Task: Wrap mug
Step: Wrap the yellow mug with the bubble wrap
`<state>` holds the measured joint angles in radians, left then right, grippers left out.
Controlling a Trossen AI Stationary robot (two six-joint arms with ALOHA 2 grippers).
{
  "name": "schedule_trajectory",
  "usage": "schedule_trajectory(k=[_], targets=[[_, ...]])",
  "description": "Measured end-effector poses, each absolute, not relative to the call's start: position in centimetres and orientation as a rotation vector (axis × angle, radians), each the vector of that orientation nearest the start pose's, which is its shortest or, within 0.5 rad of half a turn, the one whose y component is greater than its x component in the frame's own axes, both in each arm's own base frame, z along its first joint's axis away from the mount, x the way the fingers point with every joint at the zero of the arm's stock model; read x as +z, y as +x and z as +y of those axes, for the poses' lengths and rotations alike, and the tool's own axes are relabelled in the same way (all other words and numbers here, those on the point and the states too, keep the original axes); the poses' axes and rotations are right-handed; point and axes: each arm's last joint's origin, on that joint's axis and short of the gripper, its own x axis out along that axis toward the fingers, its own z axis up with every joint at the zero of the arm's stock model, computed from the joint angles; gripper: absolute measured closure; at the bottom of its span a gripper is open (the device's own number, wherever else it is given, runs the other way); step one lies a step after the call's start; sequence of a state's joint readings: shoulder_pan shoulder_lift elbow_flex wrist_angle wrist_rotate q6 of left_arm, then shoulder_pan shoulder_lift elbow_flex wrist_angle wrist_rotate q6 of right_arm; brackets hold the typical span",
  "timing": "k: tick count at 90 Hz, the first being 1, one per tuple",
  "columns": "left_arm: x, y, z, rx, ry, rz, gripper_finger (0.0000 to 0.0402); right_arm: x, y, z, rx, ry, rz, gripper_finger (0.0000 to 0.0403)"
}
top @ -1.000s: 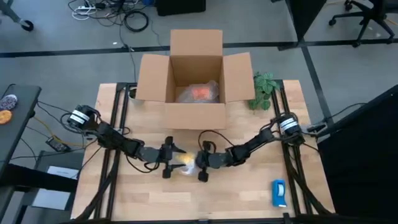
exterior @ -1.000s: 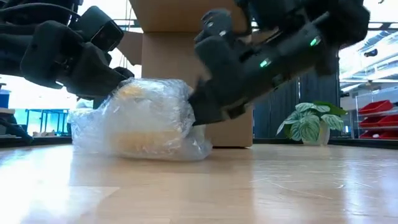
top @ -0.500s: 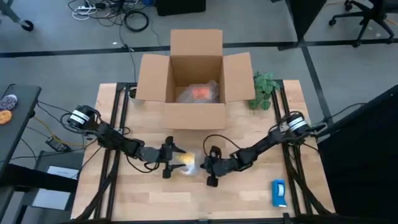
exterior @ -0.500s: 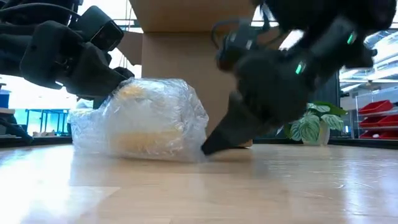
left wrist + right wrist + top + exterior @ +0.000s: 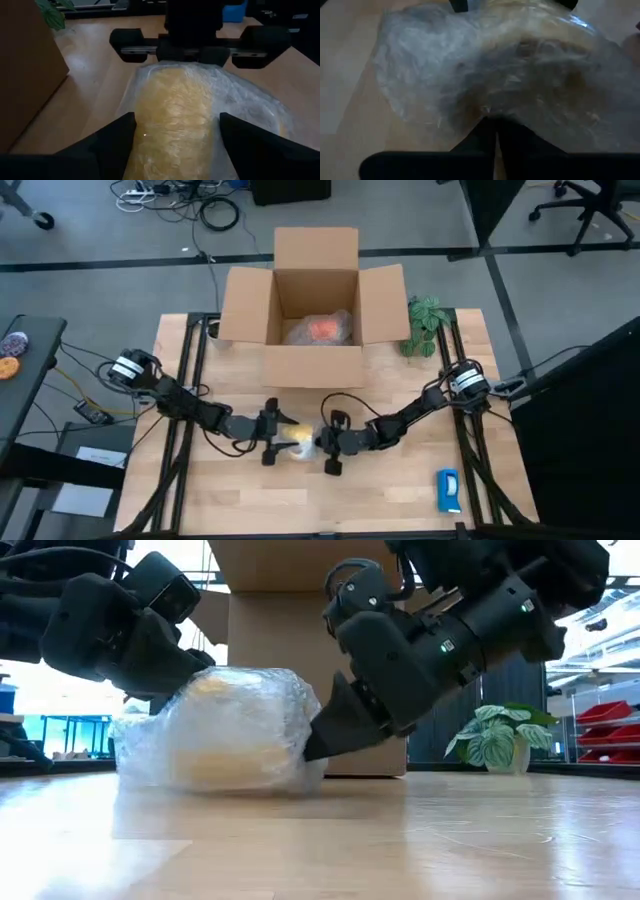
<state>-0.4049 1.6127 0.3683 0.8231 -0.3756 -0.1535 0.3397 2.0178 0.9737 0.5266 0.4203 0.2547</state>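
Left hand spread around the wrapped mug, right hand pinched shut against it; box right behind.

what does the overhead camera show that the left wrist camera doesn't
Only the high view shows the open box with an orange bundle inside, the blue object near the table's right corner, and both whole arms. Only the left wrist view shows the left fingers spread on either side of the wrapped yellow bundle. Both show that bundle, the right gripper against its far side, the plant and the table.
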Motion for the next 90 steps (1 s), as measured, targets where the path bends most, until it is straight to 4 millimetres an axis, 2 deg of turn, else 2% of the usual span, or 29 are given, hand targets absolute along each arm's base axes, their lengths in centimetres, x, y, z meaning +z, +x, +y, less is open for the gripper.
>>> schedule_trajectory(k=[22,38,58,79,90], targets=[[11.8,24.1,-8.7,0.02,0.021,0.381,0.0133,10.5,38.4,9.9,-0.132,0.022,0.431,0.0403],[12.0,24.5,-8.6,0.017,0.03,0.379,0.0133,10.1,39.3,9.0,-0.064,0.003,0.382,0.0403],[11.9,24.5,-8.5,0.003,0.047,0.401,0.0133,10.7,38.5,9.8,-0.051,0.024,0.44,0.0403],[11.8,24.5,-8.5,-0.007,0.048,0.412,0.0133,12.8,36.8,11.6,-0.032,0.083,0.543,0.0403],[11.9,24.5,-8.6,-0.015,0.045,0.413,0.0133,14.1,35.9,11.9,-0.034,0.117,0.594,0.0403]])
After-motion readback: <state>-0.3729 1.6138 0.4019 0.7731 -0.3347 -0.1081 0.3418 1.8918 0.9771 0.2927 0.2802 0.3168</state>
